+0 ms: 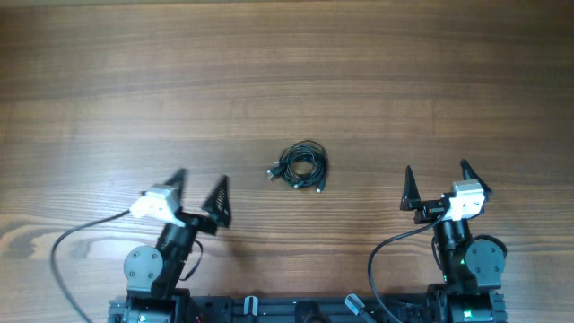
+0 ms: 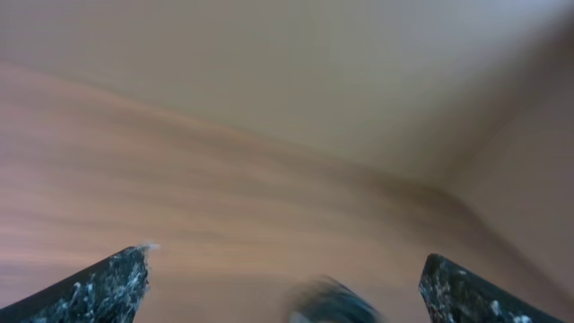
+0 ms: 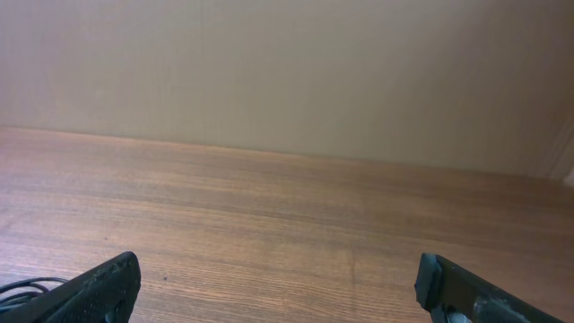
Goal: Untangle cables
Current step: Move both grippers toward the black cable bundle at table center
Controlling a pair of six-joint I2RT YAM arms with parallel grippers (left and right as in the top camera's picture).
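Left tool (image 1: 203, 174) and right tool (image 1: 436, 165) spread wide, cables (image 1: 300, 167) bundled mid-table, wooden table (image 1: 287, 72), beige wall (image 3: 287, 63)

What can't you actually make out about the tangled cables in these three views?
- Overhead: the cables are too small to count strands or trace the crossings.
- Left wrist: the whole view is blurred. Only a dark smear, possibly the bundle, shows, cut off by the bottom edge.
- Right wrist: only a thin loop shows, cut off at the lower left corner.

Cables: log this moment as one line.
cables: one tangled bundle on table | left gripper: open, empty | right gripper: open, empty | contact: none
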